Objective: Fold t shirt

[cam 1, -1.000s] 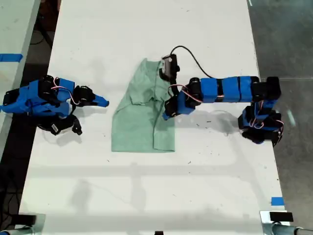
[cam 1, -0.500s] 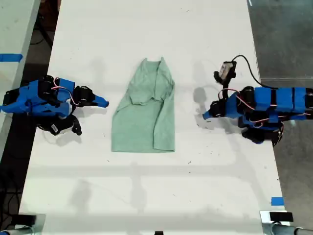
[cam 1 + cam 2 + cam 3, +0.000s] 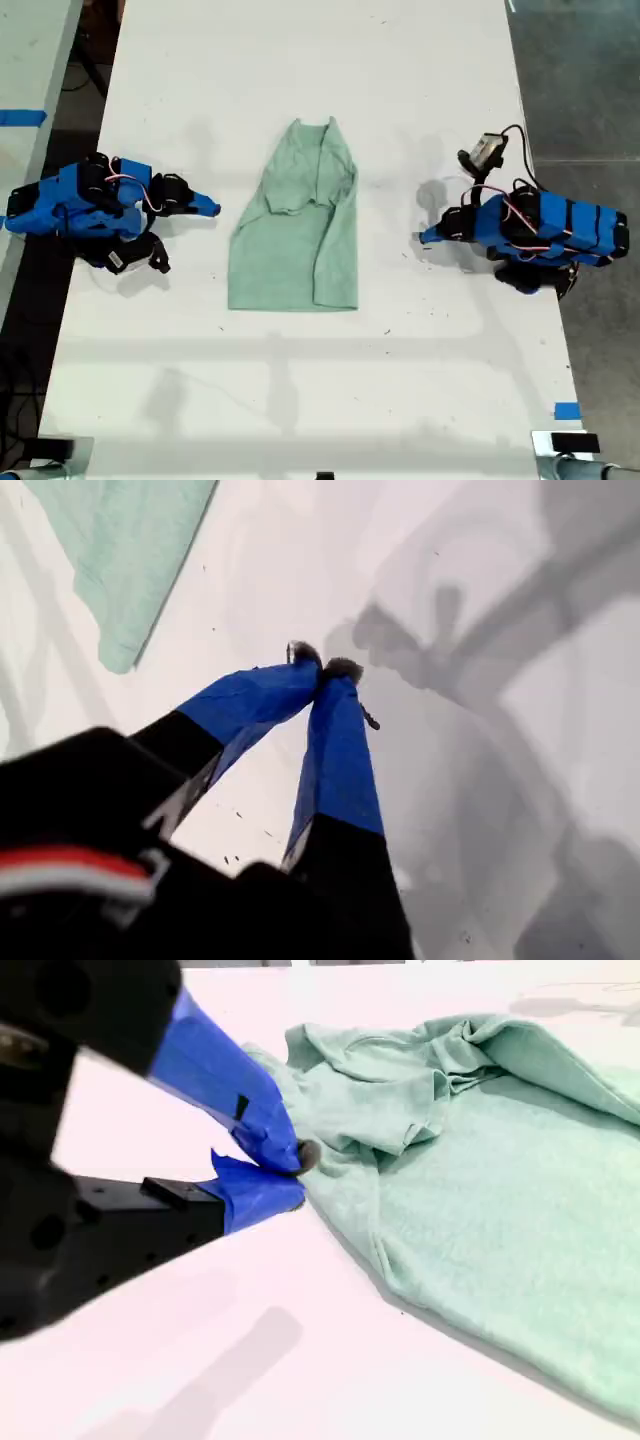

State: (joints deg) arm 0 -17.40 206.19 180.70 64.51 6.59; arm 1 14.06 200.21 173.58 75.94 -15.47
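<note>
The pale mint-green t shirt [image 3: 295,240] lies flat in the middle of the white table [image 3: 300,400], folded lengthwise into a narrow strip with a sleeve tucked over its upper part. My first gripper [image 3: 424,238] rests on the table at the exterior view's right, shut and empty, well apart from the cloth; its wrist view shows its closed tips [image 3: 322,667] and a corner of the t shirt [image 3: 120,550] in the distance. My second gripper [image 3: 214,210] sits at the exterior view's left, shut and empty, its tips [image 3: 295,1175] just short of the t shirt [image 3: 480,1160].
Blue tape marks [image 3: 566,411] sit near the table's front corner at the exterior view's right, and another strip [image 3: 20,117] lies on a neighbouring surface at that view's left. Dark floor [image 3: 580,80] borders the table on that view's right.
My first arm has pulled back from the t shirt's edge to the exterior view's right and folded up there. The t shirt stays folded. My second arm has not moved.
</note>
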